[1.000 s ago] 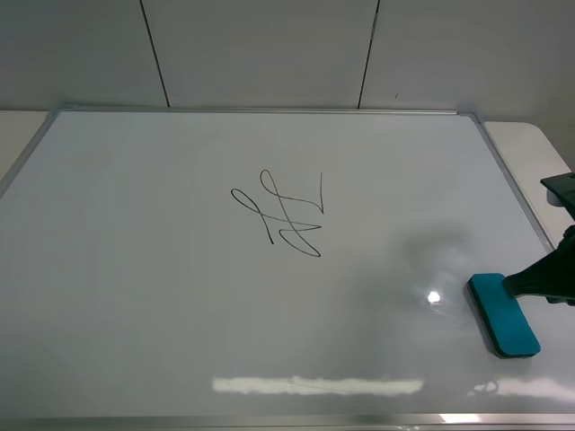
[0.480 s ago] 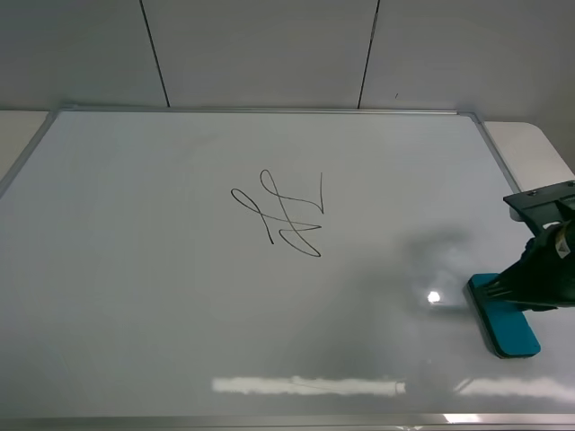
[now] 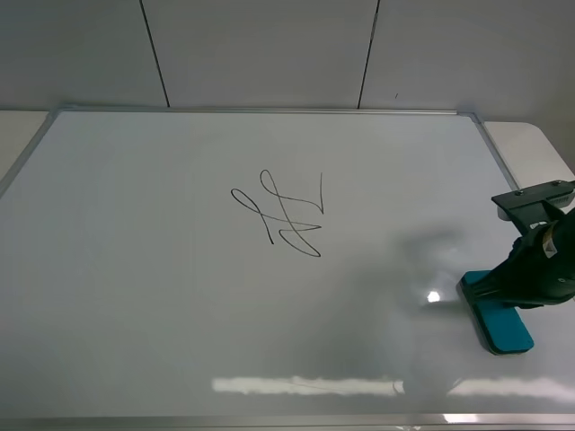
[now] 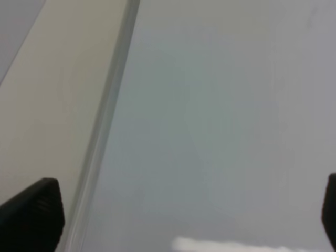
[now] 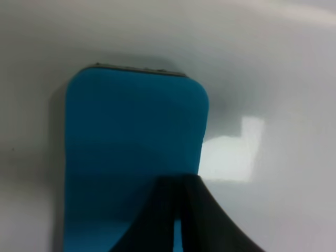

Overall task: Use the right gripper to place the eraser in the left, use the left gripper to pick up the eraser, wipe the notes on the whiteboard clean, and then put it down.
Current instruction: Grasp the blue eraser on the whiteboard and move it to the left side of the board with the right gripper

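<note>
The teal-blue eraser lies flat on the whiteboard near its right front corner. My right gripper reaches in from the right edge, shut, with its joined fingertips pressed down on the eraser's far end. In the right wrist view the two black fingers meet with only a thin slit over the eraser. The notes, a looping black scribble, sit in the board's middle, well left of the eraser. My left gripper is open over the board's edge, with nothing between its fingers. It is outside the high view.
The board's silver frame runs beside pale tabletop. More tabletop shows beyond the board's right far corner. A panelled grey wall stands behind. Ceiling light glares on the board near its front edge.
My right arm has come in further from the right edge, over the eraser. The eraser has slid slightly left and away from the front edge. The notes are unchanged.
</note>
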You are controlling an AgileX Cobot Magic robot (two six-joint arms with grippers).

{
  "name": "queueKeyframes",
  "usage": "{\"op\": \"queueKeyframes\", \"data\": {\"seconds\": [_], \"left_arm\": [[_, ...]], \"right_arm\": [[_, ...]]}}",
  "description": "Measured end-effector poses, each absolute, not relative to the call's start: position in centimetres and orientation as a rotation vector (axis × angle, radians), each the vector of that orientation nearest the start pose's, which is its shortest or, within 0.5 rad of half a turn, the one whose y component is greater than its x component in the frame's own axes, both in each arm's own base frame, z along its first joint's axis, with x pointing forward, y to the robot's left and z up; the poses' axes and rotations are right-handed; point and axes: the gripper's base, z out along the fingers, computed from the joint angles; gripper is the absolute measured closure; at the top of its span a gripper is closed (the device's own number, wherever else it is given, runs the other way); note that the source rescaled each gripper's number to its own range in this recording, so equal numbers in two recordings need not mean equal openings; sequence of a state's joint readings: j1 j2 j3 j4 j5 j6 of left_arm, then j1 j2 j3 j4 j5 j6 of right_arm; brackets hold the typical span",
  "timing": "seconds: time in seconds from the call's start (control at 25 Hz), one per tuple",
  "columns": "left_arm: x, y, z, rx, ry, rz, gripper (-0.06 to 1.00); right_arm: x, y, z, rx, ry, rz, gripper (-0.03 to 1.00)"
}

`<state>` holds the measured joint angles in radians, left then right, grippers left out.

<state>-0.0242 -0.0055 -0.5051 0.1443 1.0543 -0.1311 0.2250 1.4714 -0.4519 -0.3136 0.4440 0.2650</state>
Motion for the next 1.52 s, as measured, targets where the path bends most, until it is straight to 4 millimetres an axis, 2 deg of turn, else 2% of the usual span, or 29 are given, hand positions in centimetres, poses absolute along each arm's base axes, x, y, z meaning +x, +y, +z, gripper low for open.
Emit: {"op": "queueKeyframes", "data": {"seconds": [0.2,0.44,0.6,0.84,1.08,1.52], "left_arm": [[-0.6,1.2,28.0,-0.115,2.016,0.074,-0.06],[-0.6,1.2,28.0,-0.115,2.016,0.074,-0.06],[-0.6,1.2,28.0,-0.115,2.016,0.074,-0.06],[-0.6,1.2,28.0,-0.115,2.016,0.074,-0.06],[-0.6,1.2,28.0,-0.115,2.016,0.074,-0.06],[-0.6,1.2,28.0,-0.115,2.016,0.074,-0.06]], "right_arm": [[19.5,3.4,12.8,-0.341,2.909,-0.146,0.96],[19.6,5.6,12.0,-0.473,2.907,-0.116,0.97],[19.8,7.8,11.5,-0.555,2.867,-0.065,0.97],[19.9,12.8,10.7,-0.596,2.749,0.134,0.97],[20.2,17.2,10.7,-0.677,2.714,0.211,0.97],[21.7,20.5,12.1,-0.755,2.772,0.168,0.97]]}}
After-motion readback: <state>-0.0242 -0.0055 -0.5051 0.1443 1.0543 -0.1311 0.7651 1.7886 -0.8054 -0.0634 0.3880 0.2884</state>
